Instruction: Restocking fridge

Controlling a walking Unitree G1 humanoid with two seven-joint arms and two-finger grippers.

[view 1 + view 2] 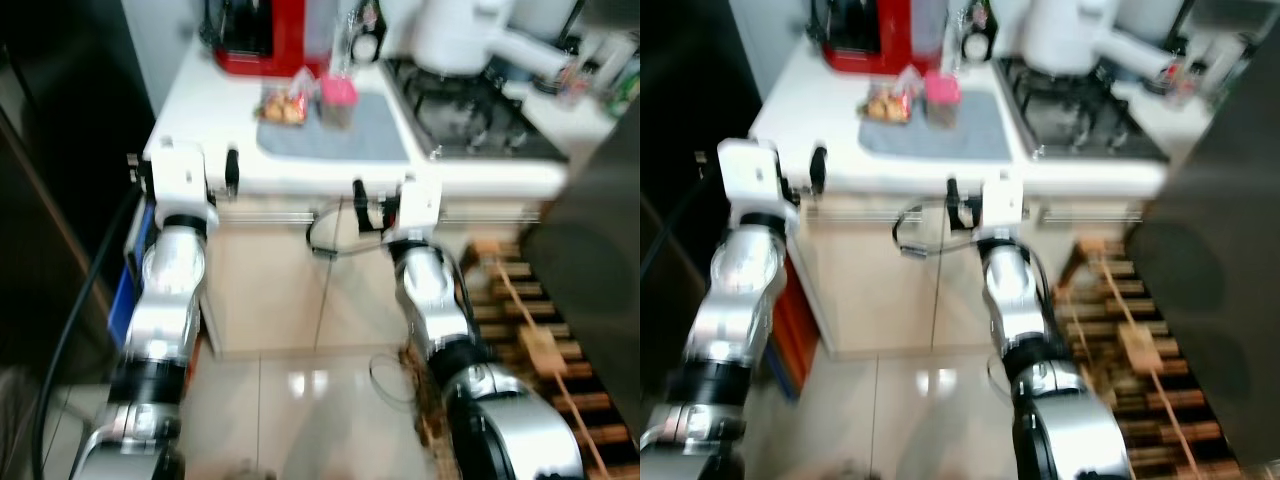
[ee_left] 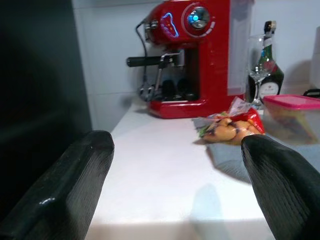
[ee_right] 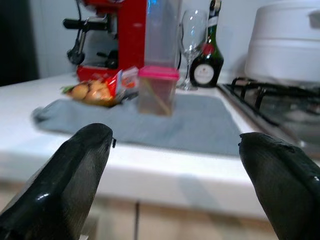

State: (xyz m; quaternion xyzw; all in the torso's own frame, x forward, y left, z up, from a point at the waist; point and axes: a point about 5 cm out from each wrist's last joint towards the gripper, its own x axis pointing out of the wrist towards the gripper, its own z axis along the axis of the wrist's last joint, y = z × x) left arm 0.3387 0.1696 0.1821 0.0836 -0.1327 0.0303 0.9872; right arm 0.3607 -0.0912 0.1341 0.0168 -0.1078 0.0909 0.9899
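We hold both arms out in front of us, raised toward the white table point(image 1: 200, 110). Our left claw point(image 2: 175, 185) stands wide, its two black fingers point(image 2: 65, 185) spread far apart with nothing between them, poised just short of the table's front edge near its left corner. Our right claw point(image 3: 180, 185) is likewise wide and empty, hovering just before the table's edge further to the right.

Beyond the right claw, straight ahead on the table, lies a grey cloth point(image 3: 190, 125). On its far part sits a clear container with a pink lid point(image 3: 158, 90), and just beside that, toward the left claw's side, a bag of small round food point(image 3: 95, 90) with red packaging. From the left claw the bag point(image 2: 232, 127) lies ahead and off to the right, well apart from the fingers.

Further back stands a red coffee machine point(image 2: 192, 55) against the wall, ahead of the left claw. Next to it, beyond the pink-lidded container, we see a wine glass point(image 3: 192, 35) and a dark bottle point(image 3: 207, 55). Off to the right of the right claw is a gas hob point(image 1: 470, 115), with a large white pot point(image 3: 287, 40) on it at the back. The head views are somewhat blurred.
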